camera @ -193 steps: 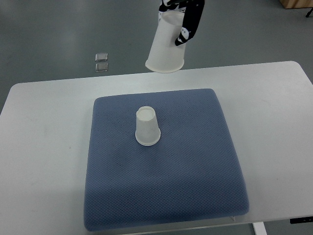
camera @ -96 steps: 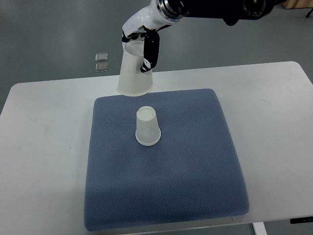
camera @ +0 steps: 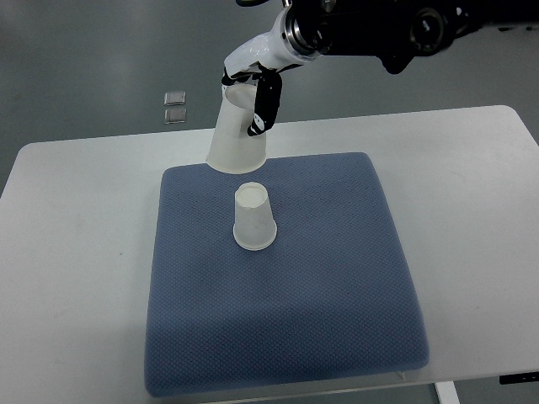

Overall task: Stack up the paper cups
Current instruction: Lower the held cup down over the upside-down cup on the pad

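Held cup (camera: 238, 135) mouth-down, seemingly above pad | right hand (camera: 257, 94) fingers wrapped round it; wrist angled down-left

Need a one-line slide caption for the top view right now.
Right hand holds an inverted paper cup above a second cup standing upside down on the blue pad.

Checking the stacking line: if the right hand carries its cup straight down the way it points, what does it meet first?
Probably the blue cushion just behind the upside-down paper cup; the right hand and its held cup look offset up-left, though depth is unclear.
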You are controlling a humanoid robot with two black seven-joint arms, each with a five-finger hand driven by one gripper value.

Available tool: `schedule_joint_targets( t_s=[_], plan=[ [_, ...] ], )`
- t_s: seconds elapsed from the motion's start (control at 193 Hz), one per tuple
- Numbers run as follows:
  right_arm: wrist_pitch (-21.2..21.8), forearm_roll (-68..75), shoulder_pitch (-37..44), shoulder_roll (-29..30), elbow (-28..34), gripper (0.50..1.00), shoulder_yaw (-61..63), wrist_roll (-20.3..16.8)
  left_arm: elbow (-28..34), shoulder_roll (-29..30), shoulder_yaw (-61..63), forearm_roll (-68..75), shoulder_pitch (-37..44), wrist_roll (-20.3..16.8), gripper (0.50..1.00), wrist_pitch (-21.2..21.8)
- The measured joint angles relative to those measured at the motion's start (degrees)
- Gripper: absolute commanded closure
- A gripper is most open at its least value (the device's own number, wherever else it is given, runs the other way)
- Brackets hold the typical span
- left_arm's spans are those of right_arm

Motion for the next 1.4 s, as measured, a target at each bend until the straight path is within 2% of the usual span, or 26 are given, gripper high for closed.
schedule_joint_targets(
  t_s=[0.265, 1.007, 1.37, 1.401],
  plan=[
    [-1.05, 1.23, -2.26, 0.0, 0.01, 0.936, 0.0, -0.14, 0.0, 0.0, -0.01, 0.02, 0.0, 0.0, 0.5, 0.0],
    [-4.32, 2.18, -7.95, 0.0, 0.32, 0.924, -0.41, -1.79, 0.06, 0.0, 0.0, 0.02, 0.0, 0.0, 0.5, 0.0],
    [-4.91, 2.18, -9.15, 0.0, 0.32, 0.893, -0.44, -1.82, 0.05, 0.0, 0.0, 0.01, 0.0, 0.0, 0.5, 0.0],
    [-5.03, 2.18, -9.26, 0.0, 0.32, 0.879, -0.44, -1.82, 0.05, 0.0, 0.0, 0.01, 0.0, 0.0, 0.5, 0.0]
  ],
)
